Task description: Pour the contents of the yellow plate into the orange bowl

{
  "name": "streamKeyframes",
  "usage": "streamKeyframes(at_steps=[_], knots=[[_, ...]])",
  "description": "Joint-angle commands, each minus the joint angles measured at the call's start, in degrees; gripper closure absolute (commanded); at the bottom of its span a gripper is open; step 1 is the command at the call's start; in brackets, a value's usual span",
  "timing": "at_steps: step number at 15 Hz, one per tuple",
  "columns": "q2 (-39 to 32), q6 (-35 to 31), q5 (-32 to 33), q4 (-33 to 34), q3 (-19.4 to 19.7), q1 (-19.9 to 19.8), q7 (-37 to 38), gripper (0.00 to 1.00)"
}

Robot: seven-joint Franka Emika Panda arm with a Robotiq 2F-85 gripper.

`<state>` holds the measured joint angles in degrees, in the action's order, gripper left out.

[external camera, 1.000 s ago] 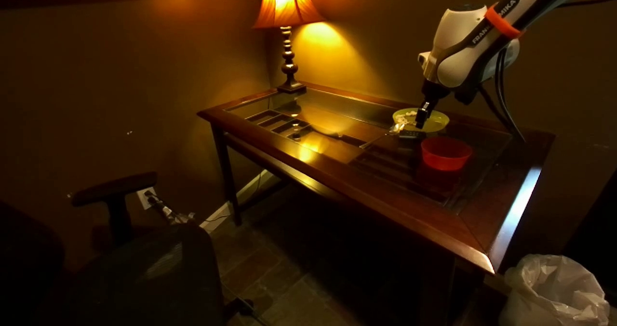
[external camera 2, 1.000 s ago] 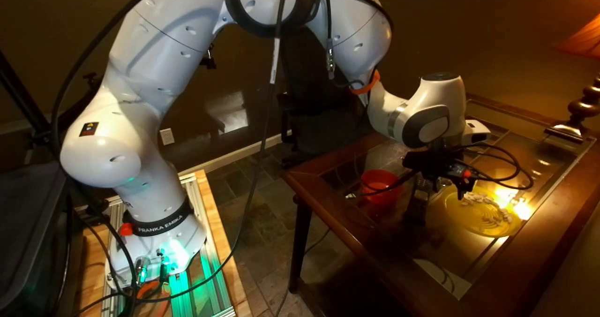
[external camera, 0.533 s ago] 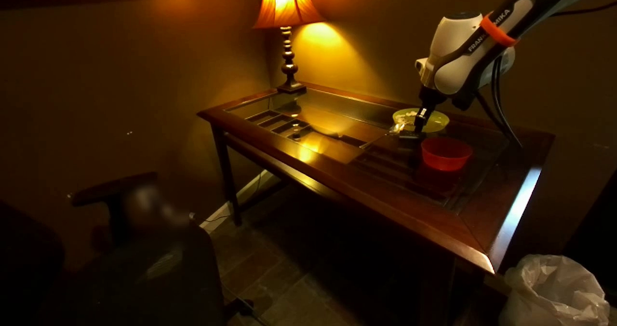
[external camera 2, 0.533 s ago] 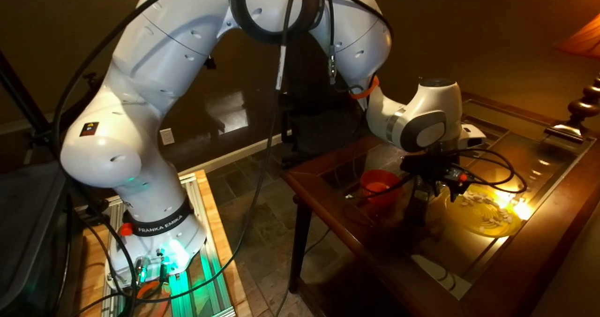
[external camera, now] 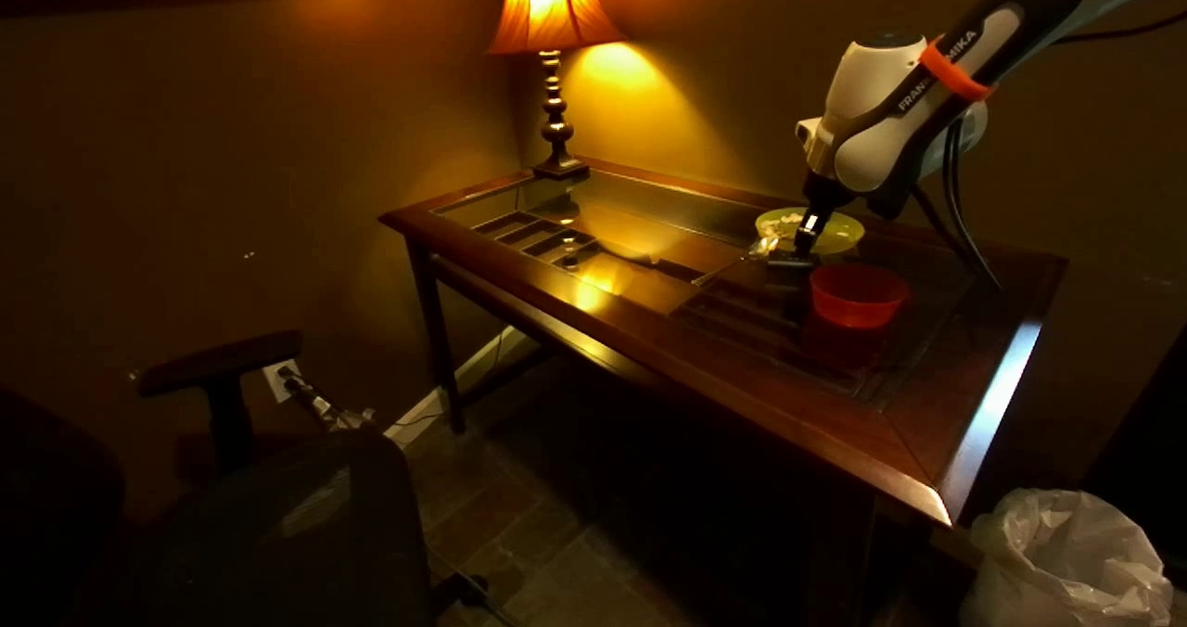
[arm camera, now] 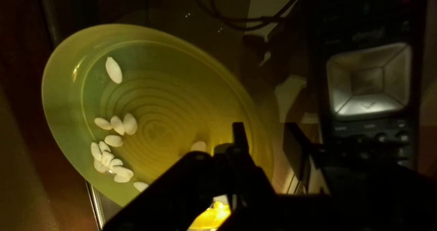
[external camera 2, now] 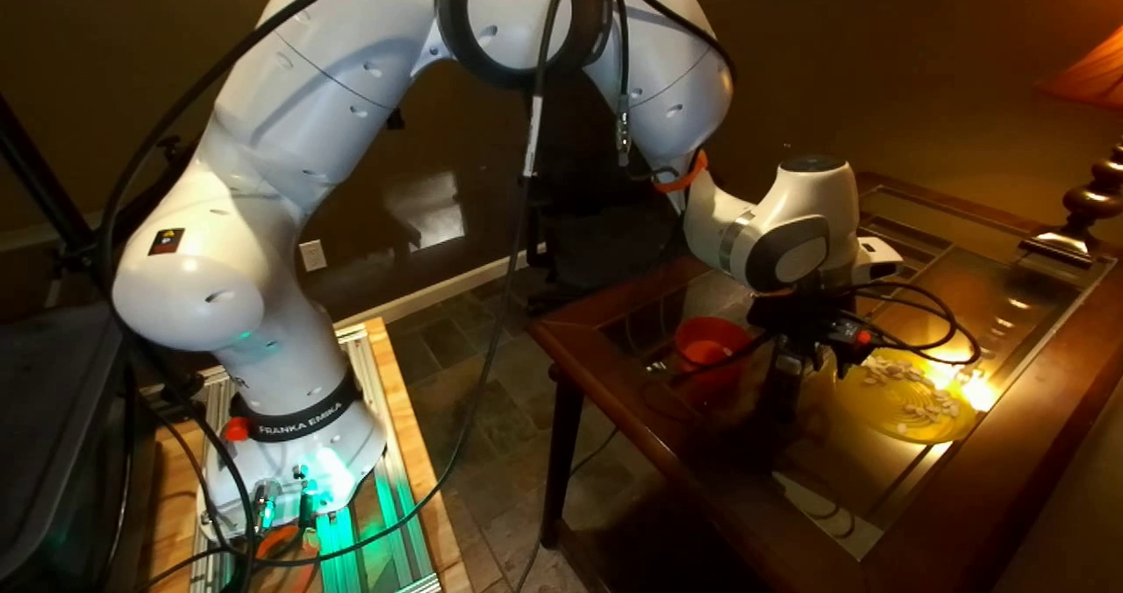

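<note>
Of the whole job, I judge only the approach to be done; grasp, lift, carry and tip are all left to me. The biggest thing beneath my pincer (arm camera: 264,126) is the dark wooden table (external camera: 668,344) with its glass inset; I hang low over it. The lamp (external camera: 552,24) stands at the end away from me, well apart. Next in size comes the yellow plate (arm camera: 164,108), the thing I am here for: it rests on the table just beside my pincer and partly under it. In the wrist view its rim runs through the gap between my two fingers, one over the plate's face, the other out past the edge. The fingers stand parted with nothing gripped; whether either touches the rim I cannot tell. The orange bowl (external camera: 858,312) sits near my pincer, in both exterior views on the side away from the plate, and I make out nothing poured into it. The black remote (arm camera: 368,84) lies just by my outer finger and might, I think, crowd it when I squeeze. Smallest, the pale oval pieces (arm camera: 113,140) lie on the plate, most bunched toward the side away from my pincer, one near my inner finger
</note>
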<state>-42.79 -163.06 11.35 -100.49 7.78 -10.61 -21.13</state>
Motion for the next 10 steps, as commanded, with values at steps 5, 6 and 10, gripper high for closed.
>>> streamKeyframes(at_steps=[5,6,10], knots=[[-2.07,-2.83,2.12,2.16,-3.86,-3.56,-5.92,0.93],[-2.16,-2.62,2.16,2.24,-4.28,-3.97,-6.78,0.95],[-2.09,-1.71,3.03,2.31,-4.78,-4.88,-9.57,0.99]])
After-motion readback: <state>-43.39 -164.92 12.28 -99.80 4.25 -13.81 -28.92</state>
